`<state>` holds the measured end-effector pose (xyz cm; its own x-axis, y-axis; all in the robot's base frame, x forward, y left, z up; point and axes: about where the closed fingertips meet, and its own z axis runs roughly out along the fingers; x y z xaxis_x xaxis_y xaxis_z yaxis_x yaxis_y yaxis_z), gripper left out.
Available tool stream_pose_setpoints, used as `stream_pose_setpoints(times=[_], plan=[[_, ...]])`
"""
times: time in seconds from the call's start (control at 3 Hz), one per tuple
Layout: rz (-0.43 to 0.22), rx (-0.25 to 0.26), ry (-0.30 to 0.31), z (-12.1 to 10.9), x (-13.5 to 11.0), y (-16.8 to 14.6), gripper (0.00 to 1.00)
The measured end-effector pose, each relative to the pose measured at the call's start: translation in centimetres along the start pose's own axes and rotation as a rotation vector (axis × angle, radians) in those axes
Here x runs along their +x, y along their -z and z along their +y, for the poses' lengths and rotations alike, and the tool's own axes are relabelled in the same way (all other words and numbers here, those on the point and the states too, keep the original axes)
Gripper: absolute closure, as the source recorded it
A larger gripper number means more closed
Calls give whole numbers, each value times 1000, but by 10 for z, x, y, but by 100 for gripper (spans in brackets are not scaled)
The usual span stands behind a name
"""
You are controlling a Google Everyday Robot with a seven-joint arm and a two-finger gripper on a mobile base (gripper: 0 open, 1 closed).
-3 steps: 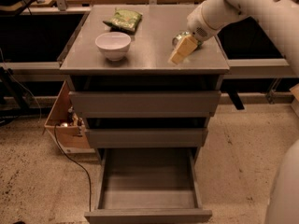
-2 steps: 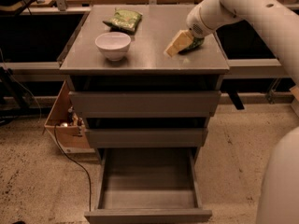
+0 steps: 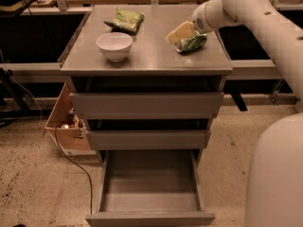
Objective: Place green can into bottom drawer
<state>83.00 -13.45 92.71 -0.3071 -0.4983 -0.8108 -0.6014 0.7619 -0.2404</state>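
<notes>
The green can (image 3: 192,42) lies on its side on the right part of the grey cabinet top (image 3: 151,56). My gripper (image 3: 180,32) is well over the top, above and just behind the can and not touching it. My white arm (image 3: 246,13) reaches in from the upper right. The bottom drawer (image 3: 150,193) is pulled out wide and open, with a bare grey inside, straight below the cabinet front.
A white bowl (image 3: 114,45) stands on the left of the top, with a flat green snack bag (image 3: 125,20) behind it. The two upper drawers (image 3: 147,105) are nearly shut. A cardboard box (image 3: 64,124) and a cable (image 3: 75,164) lie at floor left. My white base (image 3: 277,174) fills the lower right.
My gripper has moved a little back and to the left over the cabinet top. The green can, hidden behind it before, now shows lying beside it.
</notes>
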Motion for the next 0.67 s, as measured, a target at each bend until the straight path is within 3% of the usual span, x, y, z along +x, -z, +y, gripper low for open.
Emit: stream_pose_setpoints(times=[0.67], plan=[[-66,39,-227,-31,14,-29,0]])
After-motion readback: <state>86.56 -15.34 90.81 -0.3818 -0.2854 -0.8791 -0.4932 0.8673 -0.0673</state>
